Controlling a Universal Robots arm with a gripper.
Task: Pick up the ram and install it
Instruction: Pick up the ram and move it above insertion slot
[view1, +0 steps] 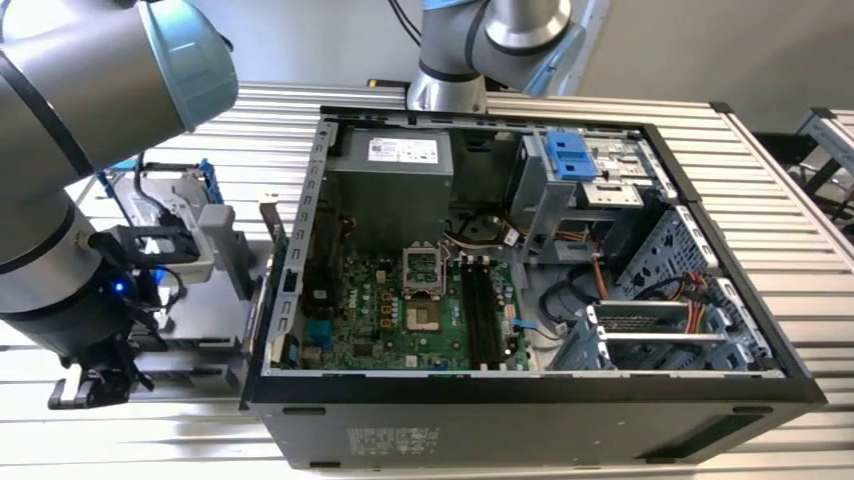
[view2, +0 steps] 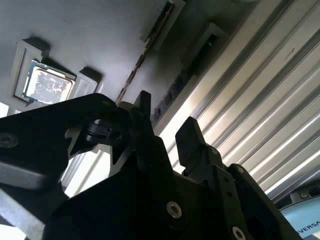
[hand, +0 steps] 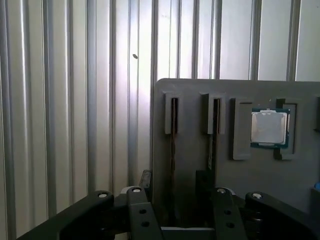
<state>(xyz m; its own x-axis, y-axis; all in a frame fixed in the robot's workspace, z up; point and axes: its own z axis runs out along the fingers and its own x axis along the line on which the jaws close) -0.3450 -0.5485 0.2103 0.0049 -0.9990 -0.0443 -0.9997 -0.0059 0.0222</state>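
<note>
Closest to my wrist cameras, the gripper hung with jaws apart and empty over the ram standing edgewise in the grey tray, and I judged a skewed closing could snag the neighbouring stick or cock the ram.

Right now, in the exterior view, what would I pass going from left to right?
Robot arm → green circuit board → black memory slots → metal drive cage; all but the arm sit inside the open computer case.
</note>
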